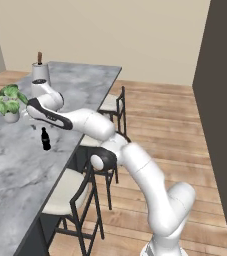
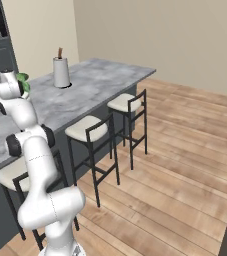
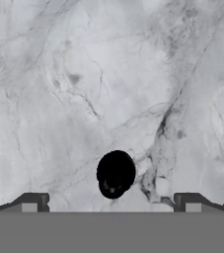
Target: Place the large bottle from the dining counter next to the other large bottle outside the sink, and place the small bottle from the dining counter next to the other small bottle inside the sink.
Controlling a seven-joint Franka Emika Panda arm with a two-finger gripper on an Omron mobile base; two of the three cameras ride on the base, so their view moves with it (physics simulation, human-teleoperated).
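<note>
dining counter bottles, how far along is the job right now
Done: nothing that shows; no sink is in view. In hand: the open gripper hangs over a small dark bottle that stands upright on the dining counter; in the hand view the bottle sits between the fingertips from above, ungripped. Left: grasp it, carry it to the sink, then the other bottle.

A small black bottle [image 1: 45, 139] stands upright on the grey-white marbled worktop [image 1: 15, 175], seen from above in the hand view [image 3: 115, 174].
</note>
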